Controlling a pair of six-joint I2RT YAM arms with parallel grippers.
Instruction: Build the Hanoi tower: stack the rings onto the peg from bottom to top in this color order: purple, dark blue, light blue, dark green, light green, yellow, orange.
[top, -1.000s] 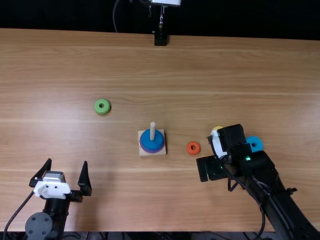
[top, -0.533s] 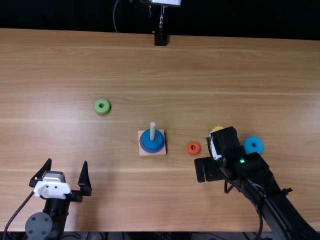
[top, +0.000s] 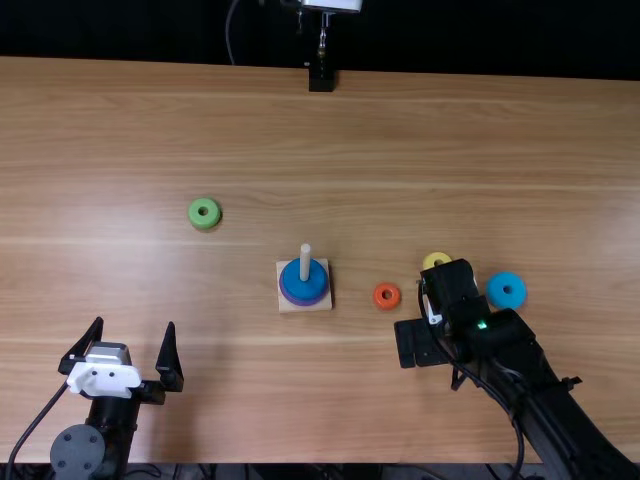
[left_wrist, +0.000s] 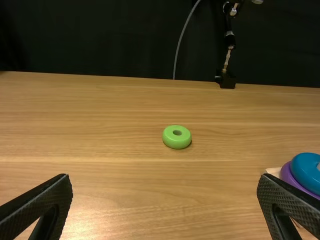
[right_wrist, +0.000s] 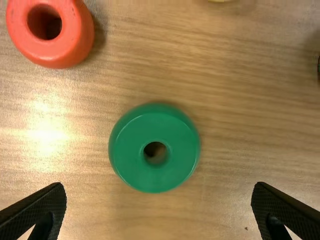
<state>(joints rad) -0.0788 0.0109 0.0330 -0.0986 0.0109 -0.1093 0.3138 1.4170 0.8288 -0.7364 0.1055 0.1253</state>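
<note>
Over dark green ring (right_wrist: 131, 148) | right gripper (top: 434, 312), jaws wide, empty | orange ring (top: 378, 296) near | left gripper (top: 135, 322) likewise

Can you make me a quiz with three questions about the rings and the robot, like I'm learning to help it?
1. True or false: the purple ring is under the dark blue ring on the peg.

2. Pick one. Which ring is nearest the middle of the right wrist view?
A) light green
B) dark green
C) orange

3. Fill in the blank: following the color order, the next ring for the peg is the ____ one.

Key: 1. true; 2. B; 3. light blue
</note>
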